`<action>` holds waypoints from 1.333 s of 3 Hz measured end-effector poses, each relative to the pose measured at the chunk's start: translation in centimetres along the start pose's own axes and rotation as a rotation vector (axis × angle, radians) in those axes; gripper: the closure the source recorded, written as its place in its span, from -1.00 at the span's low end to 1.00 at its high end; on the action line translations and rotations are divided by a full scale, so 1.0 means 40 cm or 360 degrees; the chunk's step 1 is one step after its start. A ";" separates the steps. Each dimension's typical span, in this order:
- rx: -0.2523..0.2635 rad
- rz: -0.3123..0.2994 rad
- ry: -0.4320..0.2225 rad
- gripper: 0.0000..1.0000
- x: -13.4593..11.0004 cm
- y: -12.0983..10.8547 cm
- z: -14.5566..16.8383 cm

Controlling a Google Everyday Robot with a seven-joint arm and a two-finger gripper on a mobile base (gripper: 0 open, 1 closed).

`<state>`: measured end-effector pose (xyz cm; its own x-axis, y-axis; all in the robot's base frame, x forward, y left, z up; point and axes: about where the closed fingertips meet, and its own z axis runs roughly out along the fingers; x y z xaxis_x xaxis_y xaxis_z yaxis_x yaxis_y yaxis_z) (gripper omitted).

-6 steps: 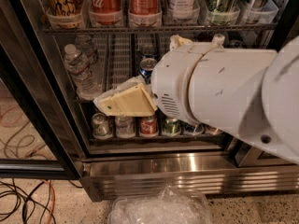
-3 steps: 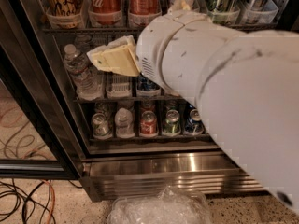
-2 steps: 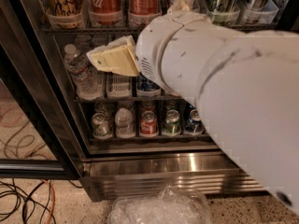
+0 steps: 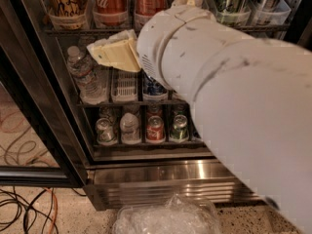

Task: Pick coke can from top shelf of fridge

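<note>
The gripper (image 4: 113,53) hangs just under the front edge of the top shelf (image 4: 73,31) of the fridge (image 4: 156,179). It is open. The coke can (image 4: 110,3) stands above it on this shelf, tight between neighbour cans. A water bottle (image 4: 84,74) stands near the gripper's left.

White Coca-Cola script, cut off by the frame's top edge, shows on the red coke can (image 4: 109,0) at upper centre-left. The gold can (image 4: 66,1) in the upper left bears dark script that cannot be read. The gripper (image 4: 113,53) sits just below them.
</note>
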<state>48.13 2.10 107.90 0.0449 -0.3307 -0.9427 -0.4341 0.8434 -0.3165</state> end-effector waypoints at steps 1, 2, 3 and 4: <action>0.0037 -0.0030 -0.0093 -1.00 -0.018 -0.010 0.033; 0.0052 -0.0042 -0.0147 -1.00 -0.021 -0.013 0.058; 0.0096 0.0029 -0.0188 -0.92 -0.017 -0.031 0.076; 0.0126 0.0095 -0.0228 -0.78 -0.023 -0.045 0.104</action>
<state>52.62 2.63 108.90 0.1513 -0.2200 -0.9637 -0.3677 0.8924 -0.2615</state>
